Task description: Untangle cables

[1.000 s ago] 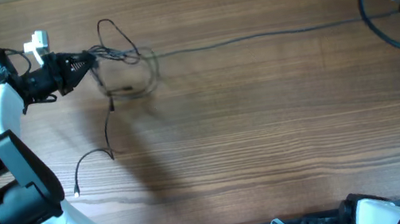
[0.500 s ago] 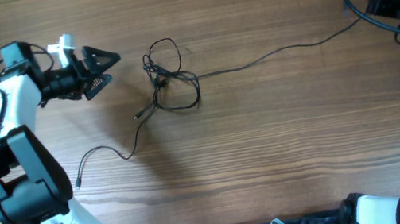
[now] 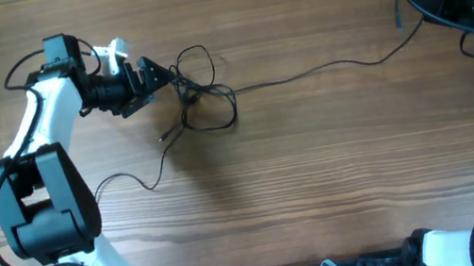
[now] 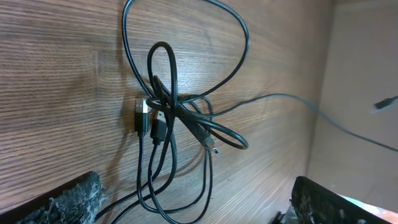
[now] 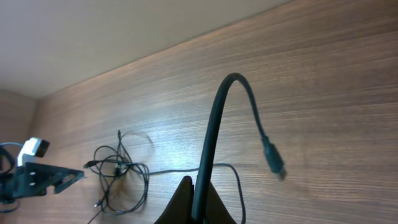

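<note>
With left tool (image 3: 155, 74) gaping and right tool (image 5: 194, 193) clamped on light, limp thin black cables (image 3: 185, 92), we'd pinch beside the knot (image 4: 179, 111).

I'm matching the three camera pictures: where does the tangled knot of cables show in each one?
Overhead: the knot lies upper left of centre.
Left wrist: the knot fills the middle of the picture.
Right wrist: the knot is small, at lower left.
Shared landmark: the long strand running from the knot toward the right arm.
</note>
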`<state>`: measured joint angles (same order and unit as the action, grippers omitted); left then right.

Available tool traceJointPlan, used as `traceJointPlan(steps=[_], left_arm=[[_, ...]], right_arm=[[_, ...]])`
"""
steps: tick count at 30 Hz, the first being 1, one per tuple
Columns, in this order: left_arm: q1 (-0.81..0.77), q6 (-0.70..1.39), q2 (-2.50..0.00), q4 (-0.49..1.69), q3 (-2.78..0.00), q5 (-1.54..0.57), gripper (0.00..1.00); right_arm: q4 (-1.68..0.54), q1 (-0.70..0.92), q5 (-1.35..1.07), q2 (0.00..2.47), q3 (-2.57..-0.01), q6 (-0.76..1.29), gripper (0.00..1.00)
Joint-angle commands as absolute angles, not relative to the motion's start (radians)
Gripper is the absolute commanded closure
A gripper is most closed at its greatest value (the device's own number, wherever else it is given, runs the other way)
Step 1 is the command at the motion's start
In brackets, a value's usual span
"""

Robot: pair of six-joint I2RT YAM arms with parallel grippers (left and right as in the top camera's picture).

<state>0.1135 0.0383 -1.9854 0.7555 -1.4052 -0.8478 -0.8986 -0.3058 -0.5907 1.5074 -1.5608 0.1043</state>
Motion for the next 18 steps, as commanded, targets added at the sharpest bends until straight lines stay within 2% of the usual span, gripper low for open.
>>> traceJointPlan(steps=[1, 15, 18], left_arm=[[0.084, 0.030, -1.975, 0.753, -1.408, -0.794, 0.00], [0.057, 0.030, -1.975, 0.749, -1.408, -0.764, 0.00], [0.054, 0.030, -1.975, 0.749, -1.407, -0.727, 0.07]], right_arm=[[-0.908, -0.274, -0.630, 1.522, -1.575, 0.109, 0.96], [-0.929, -0.057, -0.629, 1.663, -1.553, 0.108, 0.96], [-0.928, -0.020, -0.629, 1.714, -1.553, 0.108, 0.96]])
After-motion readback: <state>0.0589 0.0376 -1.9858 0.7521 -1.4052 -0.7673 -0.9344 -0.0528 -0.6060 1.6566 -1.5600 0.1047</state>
